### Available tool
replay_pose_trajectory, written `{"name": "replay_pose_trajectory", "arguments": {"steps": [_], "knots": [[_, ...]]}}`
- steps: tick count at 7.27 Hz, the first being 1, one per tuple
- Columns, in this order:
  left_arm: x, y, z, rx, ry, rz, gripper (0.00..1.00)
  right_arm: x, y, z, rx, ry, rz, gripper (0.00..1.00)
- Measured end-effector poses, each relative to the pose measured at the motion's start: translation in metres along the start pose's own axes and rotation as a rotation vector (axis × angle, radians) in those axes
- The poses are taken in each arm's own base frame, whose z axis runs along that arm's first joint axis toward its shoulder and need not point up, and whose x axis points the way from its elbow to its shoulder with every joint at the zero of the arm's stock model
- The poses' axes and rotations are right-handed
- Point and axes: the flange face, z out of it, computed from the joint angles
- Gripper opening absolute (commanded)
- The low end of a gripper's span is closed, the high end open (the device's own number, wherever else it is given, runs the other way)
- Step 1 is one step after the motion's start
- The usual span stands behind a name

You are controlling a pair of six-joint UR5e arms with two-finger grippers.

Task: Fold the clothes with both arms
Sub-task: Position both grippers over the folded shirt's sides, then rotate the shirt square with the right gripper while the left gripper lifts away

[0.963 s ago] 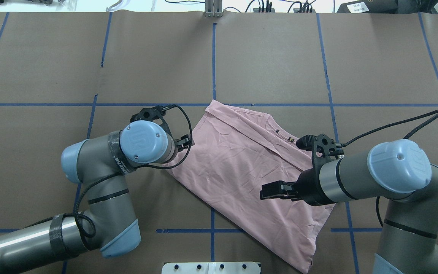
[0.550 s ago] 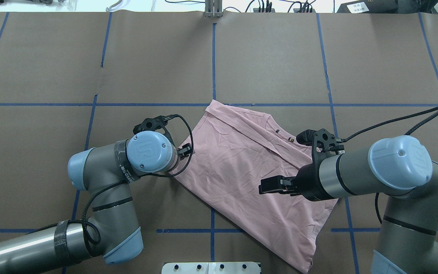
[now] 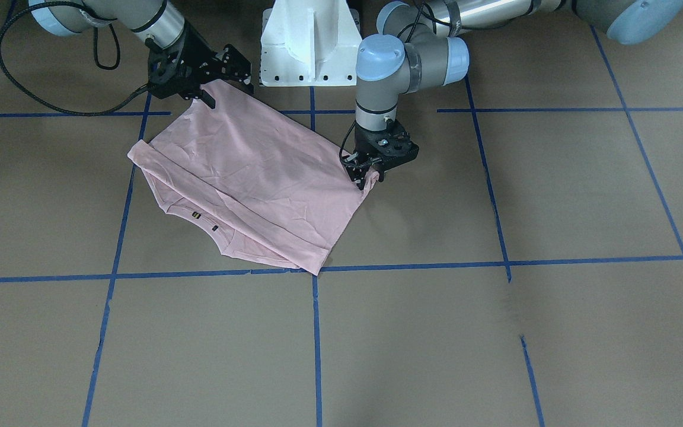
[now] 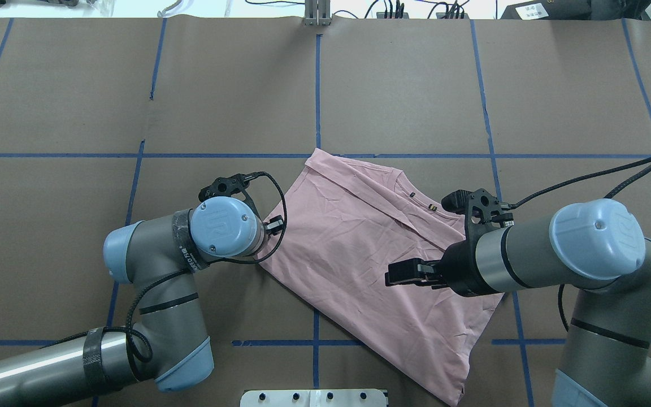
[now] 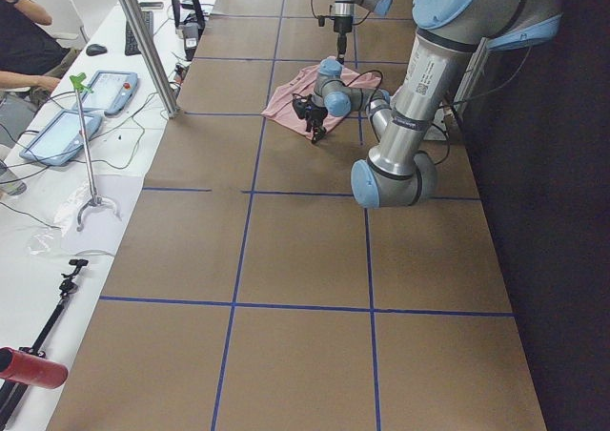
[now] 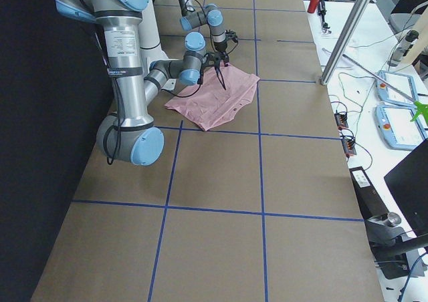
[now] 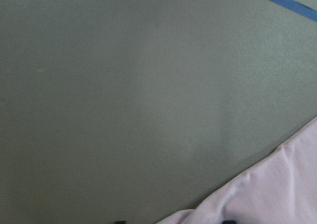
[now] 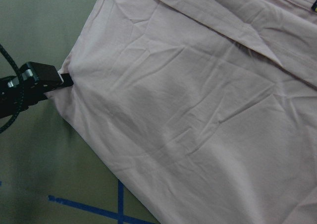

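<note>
On the brown table (image 4: 416, 85), the pale pink T-shirt (image 4: 354, 249) lies partly folded, collar (image 4: 410, 189) toward the far side. Our left tool (image 3: 370, 177) is closing on its side edge, we judge to carry that edge over for the next fold, while our right tool (image 4: 391, 276) hangs spread and empty above the cloth, placed to take a matching grip.

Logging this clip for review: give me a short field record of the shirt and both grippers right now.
garment: pink T-shirt, partly folded, flat on the table
left gripper: closing on the shirt's side corner, low at the table
right gripper: open, hovering over the cloth, apparently not gripping it
</note>
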Motion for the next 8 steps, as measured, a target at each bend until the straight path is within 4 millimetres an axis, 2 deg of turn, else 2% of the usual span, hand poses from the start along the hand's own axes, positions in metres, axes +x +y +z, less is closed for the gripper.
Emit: {"name": "replay_pose_trajectory", "arguments": {"steps": [3, 5, 6, 8], "knots": [[0.002, -0.007, -0.008, 0.0, 0.011, 0.022, 0.0, 0.001, 0.0, 0.001, 0.0, 0.002, 0.001, 1.0], [0.003, -0.026, -0.013, 0.019, 0.016, 0.005, 0.0, 0.0, 0.0, 0.001, 0.0, 0.002, 0.001, 1.0], [0.003, -0.043, -0.014, 0.038, 0.015, -0.009, 0.0, 0.0, 0.0, 0.001, 0.001, 0.002, 0.001, 1.0], [0.002, -0.091, -0.013, 0.096, 0.012, -0.01, 0.0, -0.001, -0.003, -0.002, 0.008, -0.003, 0.003, 1.0]]}}
